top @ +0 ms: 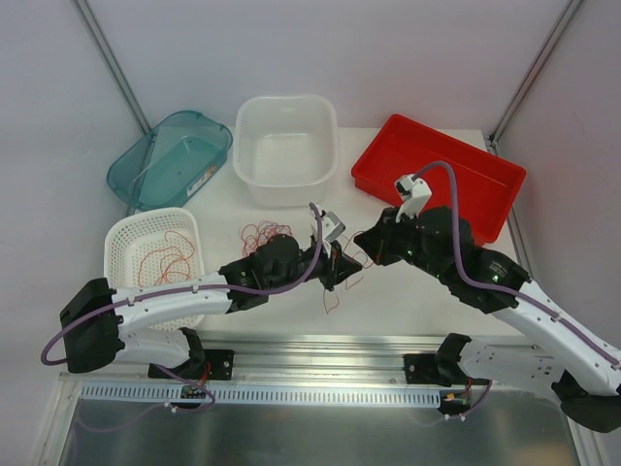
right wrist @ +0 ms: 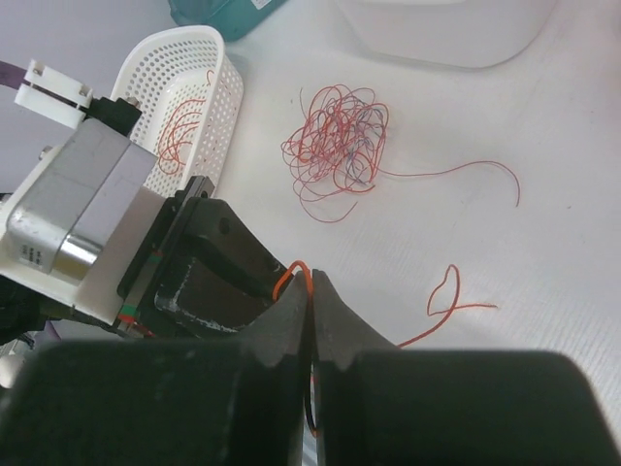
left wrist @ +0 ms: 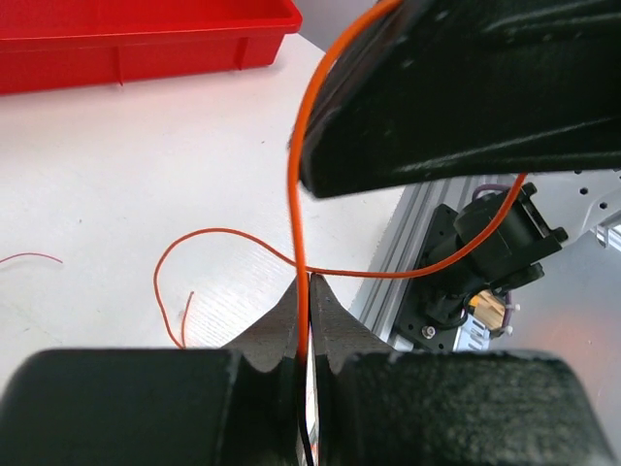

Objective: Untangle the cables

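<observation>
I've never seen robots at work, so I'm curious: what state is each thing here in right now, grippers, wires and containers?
Left gripper: shut on the orange wire.
Right gripper: shut on the same wire.
Orange wire: pinched by both grippers, tail trailing loose.
Wire tangle: knotted, lying free.
White basket: upright, holds loose red wires.
White tub: upright, looks empty.
Red tray: upright, looks empty.
Teal bin: upright, contents unclear.

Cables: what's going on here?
Both arms have hold of one orange wire. The left gripper and right gripper are each shut on it, close together. The main tangle lies loose beyond them, untouched. A few strands sit in the white basket.
</observation>
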Controlling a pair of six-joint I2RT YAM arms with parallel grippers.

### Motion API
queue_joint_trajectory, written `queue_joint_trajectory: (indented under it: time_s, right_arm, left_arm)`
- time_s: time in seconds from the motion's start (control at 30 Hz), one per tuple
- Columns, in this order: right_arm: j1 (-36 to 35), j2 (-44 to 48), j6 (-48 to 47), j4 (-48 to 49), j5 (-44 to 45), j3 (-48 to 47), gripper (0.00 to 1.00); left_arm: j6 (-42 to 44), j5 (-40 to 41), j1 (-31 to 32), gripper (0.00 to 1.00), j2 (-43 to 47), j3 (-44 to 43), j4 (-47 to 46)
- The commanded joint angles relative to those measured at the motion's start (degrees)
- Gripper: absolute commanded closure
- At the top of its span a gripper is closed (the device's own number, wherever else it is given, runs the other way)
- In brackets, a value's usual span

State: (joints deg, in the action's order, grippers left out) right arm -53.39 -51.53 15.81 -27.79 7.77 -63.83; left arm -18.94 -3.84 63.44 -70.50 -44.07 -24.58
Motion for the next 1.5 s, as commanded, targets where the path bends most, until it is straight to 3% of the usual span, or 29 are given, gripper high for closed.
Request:
queue_joint_trajectory:
  time_s: [0.0, 0.03, 0.1, 0.13, 0.23, 0.37, 0.53, 0.67, 0.9, 1.03, 1.23, 1.33, 1.37, 1.47]
  right_arm:
    - [0.0, 2.7, -0.5, -0.8, 3.4, 0.1, 0.96]
    - [0.1, 3.2, -0.9, -1.1, 3.6, -0.1, 0.95]
    - [0.1, 3.4, -1.9, -3.0, 5.1, -0.9, 0.85]
    - [0.1, 3.5, -2.4, -3.7, 5.6, -1.2, 0.69]
    - [0.0, 4.1, -4.5, -6.7, 7.9, -2.1, 0.38]
    - [0.0, 5.7, -6.1, -9.8, 10.3, -2.2, 0.2]
    - [0.1, 10.1, -8.6, -12.3, 13.0, -1.9, 0.07]
    - [0.1, 14.4, -13.1, -11.9, 14.5, -1.2, 0.01]
    - [0.0, 20.1, -15.5, -11.5, 17.5, 0.5, 0.03]
    - [0.1, 20.6, -15.5, -12.5, 19.1, 1.3, 0.03]
    - [0.0, 20.1, -15.5, -12.4, 19.5, 1.7, 0.03]
    - [0.1, 20.1, -15.5, -12.2, 19.3, 2.0, 0.03]
    - [0.1, 20.0, -15.5, -12.1, 19.1, 2.2, 0.03]
    - [0.0, 19.8, -15.5, -11.9, 18.3, 2.6, 0.03]
  left_arm:
    - [-1.2, 1.9, 0.5, 1.0, 1.9, 0.8, -1.4]
    - [-1.2, 1.9, 0.5, 1.0, 2.0, 0.8, -1.0]
    - [-1.4, 2.3, 0.5, 1.0, 2.3, 0.5, -0.4]
    - [-1.3, 2.7, 0.3, 1.0, 2.5, -0.1, 1.0]
    - [-0.8, 3.6, -0.3, 1.0, 3.3, -2.1, 4.1]
    - [0.7, 4.9, -2.4, 1.0, 5.0, -4.3, 9.8]
    - [2.4, 5.2, -5.7, 1.0, 7.6, -8.7, 15.0]
    - [2.5, 4.5, -10.0, 1.0, 8.4, -12.9, 20.3]
    - [4.9, 5.6, -18.2, 1.0, 9.4, -23.2, 31.7]
    - [5.2, 4.7, -25.3, 1.0, 7.6, -36.8, 43.3]
    - [2.9, -0.8, -34.6, 1.0, 5.6, -54.0, 50.8]
    - [3.5, 3.6, -38.6, 1.0, 5.1, -60.1, 55.7]
    - [3.7, 9.2, -39.4, 1.0, 5.6, -60.8, 56.4]
    - [5.2, 16.1, -42.3, 1.0, 6.8, -60.8, 58.1]
